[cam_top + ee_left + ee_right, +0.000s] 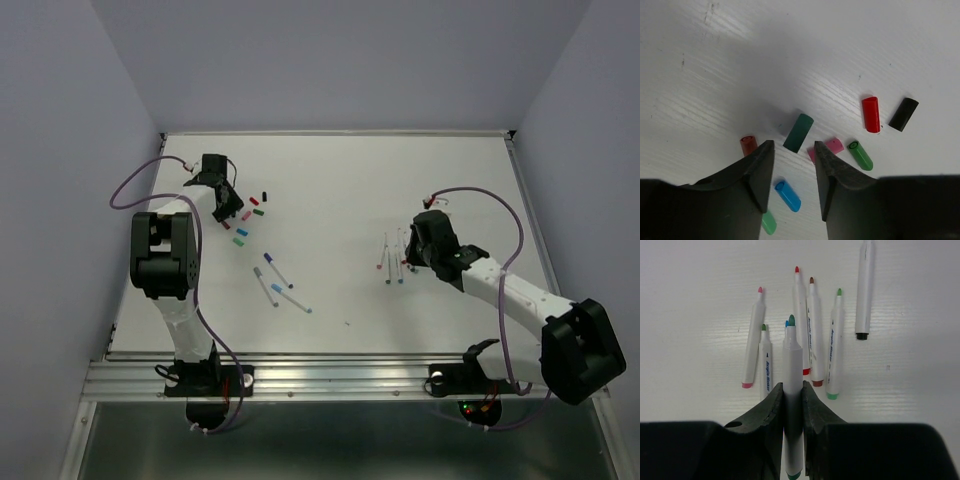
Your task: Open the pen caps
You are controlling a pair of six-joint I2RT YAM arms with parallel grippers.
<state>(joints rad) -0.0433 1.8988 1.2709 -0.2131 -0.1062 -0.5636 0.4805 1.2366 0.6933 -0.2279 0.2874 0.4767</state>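
Observation:
Several loose pen caps lie under my left gripper [794,150]: a dark green cap [798,132], red cap [870,114], black cap [903,114], light green cap [860,155], pink cap [833,146], blue cap [788,195] and a dark red cap [748,145]. The left gripper [226,207] is open and empty above them. My right gripper [793,390] is shut on a white pen with a teal tip [793,370], uncapped. Several uncapped pens [815,335] lie on the table beyond it, also in the top view [392,262].
Three more pens [280,283] lie mid-table between the arms, some with dark caps on. A pen with a black end [864,290] lies at the right of the right wrist view. The table's back edge [340,133] is far.

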